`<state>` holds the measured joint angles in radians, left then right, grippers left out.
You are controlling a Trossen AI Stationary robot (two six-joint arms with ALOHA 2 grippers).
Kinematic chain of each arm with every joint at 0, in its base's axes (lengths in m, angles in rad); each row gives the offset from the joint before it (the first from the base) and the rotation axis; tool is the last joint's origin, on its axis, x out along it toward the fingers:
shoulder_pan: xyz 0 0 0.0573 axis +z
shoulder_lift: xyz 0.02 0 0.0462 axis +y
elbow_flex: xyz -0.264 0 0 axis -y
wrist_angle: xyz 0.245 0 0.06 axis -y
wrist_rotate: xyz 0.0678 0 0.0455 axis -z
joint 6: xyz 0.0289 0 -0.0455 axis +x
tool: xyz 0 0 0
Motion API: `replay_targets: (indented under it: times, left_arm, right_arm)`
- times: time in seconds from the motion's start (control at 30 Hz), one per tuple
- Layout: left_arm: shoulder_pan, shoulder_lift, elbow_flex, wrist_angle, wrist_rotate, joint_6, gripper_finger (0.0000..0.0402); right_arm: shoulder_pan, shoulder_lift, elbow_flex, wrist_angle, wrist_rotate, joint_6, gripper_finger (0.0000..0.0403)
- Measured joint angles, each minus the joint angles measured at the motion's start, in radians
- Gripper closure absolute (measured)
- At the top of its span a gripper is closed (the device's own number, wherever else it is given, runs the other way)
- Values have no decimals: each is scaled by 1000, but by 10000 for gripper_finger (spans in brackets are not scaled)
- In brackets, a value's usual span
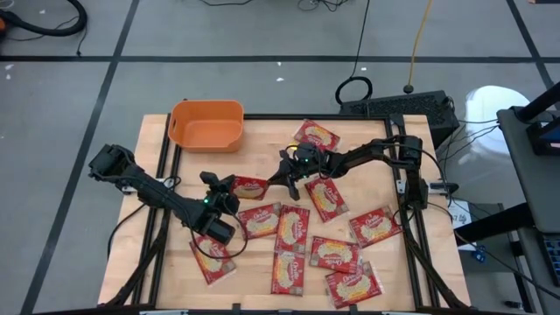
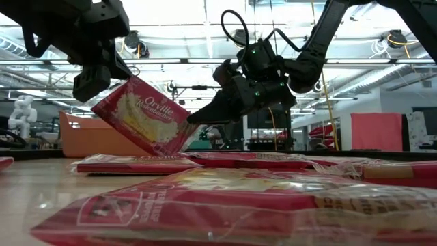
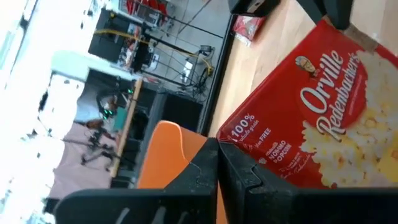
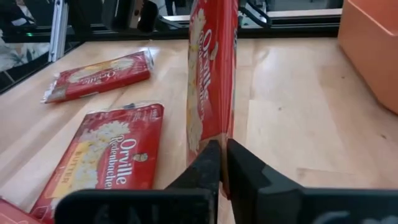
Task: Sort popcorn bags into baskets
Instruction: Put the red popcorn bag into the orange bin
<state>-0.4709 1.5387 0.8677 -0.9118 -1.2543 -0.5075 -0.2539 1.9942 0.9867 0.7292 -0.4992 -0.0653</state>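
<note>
Both claws pinching one popcorn bag (image 2: 142, 117), left claw (image 2: 104, 74), right claw (image 2: 194, 119), bag tilted on edge, long axis running between them

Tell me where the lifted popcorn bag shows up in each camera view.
High view: the lifted bag is near the table's middle, lower right of the orange tub.
Low view: left of centre, tilted.
Left wrist view: right half.
Right wrist view: centre, standing on edge.
Shared landmark: the orange tub, visible in all four.
</note>
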Motion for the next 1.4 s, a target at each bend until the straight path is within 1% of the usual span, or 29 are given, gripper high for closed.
replay_targets:
  times: [0.1,0.2,0.27,0.4,0.53,0.67,0.73,0.8,0.93,0.97,1.03,1.13,1.27,1.33,1.4]
  left_arm:
    - [11,-1,2,-8,63,-67,361]
    - [21,-20,18,-34,184,-136,313]
    - [24,-54,29,-47,235,-174,276]
    - [15,-153,52,-93,252,-251,207]
    - [4,-273,59,-57,246,-221,165]
    - [2,-375,59,0,248,-161,150]
    - [3,-415,59,41,280,-121,147]
    - [1,-452,59,53,354,-77,147]
    - [-4,-522,59,51,559,-58,147]
    - [-4,-531,58,52,586,-55,147]
    - [-3,-548,58,68,586,-53,146]
    - [5,-548,58,129,556,-17,146]
    - [30,-514,58,278,555,102,146]
    - [56,-481,58,368,566,170,146]
    - [89,-439,58,449,615,241,146]
  right_arm:
    - [1,0,0,-5,0,10,397]
    - [6,-13,-2,-24,2,56,400]
    - [16,-32,-2,-51,31,61,400]
    - [47,-92,-1,-118,136,18,402]
    - [82,-162,0,-154,220,-32,402]
    - [117,-227,0,-179,275,-94,402]
    - [131,-254,0,-209,298,-116,402]
    - [142,-272,0,-221,317,-131,403]
    - [153,-294,0,-272,345,-138,403]
    - [156,-295,0,-271,346,-138,403]
    - [158,-296,0,-269,346,-138,403]
    - [168,-295,0,-271,364,-138,403]
    - [182,-288,0,-271,401,-138,403]
    - [187,-288,0,-270,402,-138,403]
    - [191,-288,0,-268,413,-138,403]
